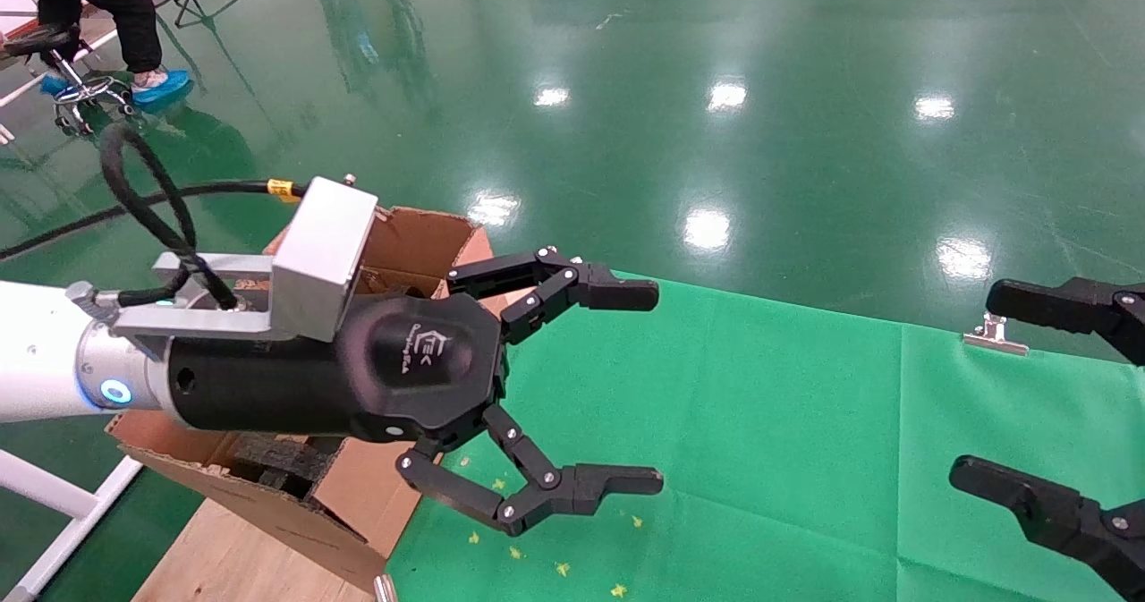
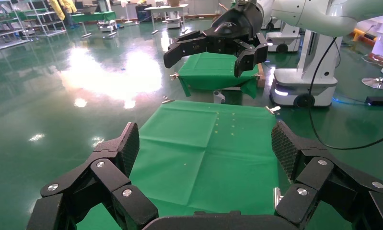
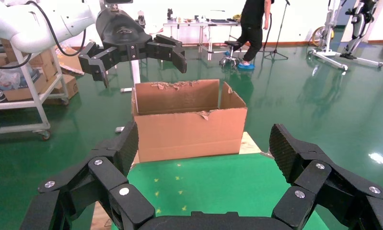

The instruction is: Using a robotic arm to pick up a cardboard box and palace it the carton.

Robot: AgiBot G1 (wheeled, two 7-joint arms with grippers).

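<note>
Cardboard box — not visible in any view, so I can't say where it is; possibly already inside the carton (image 3: 189, 122), unconfirmed. Left claw (image 1: 572, 387) spread wide and empty, held above the green cloth (image 1: 760, 459) on the bench just beside the carton. Right claw (image 1: 1042, 396) also wide, empty, at the bench's right edge. Writing: white logo on the left claw body, too small to read. Judgement: either drop done or pick not begun.

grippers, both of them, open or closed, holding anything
Left gripper: open, empty, beside the large brown corrugated carton.
Right gripper: open, empty.
</note>
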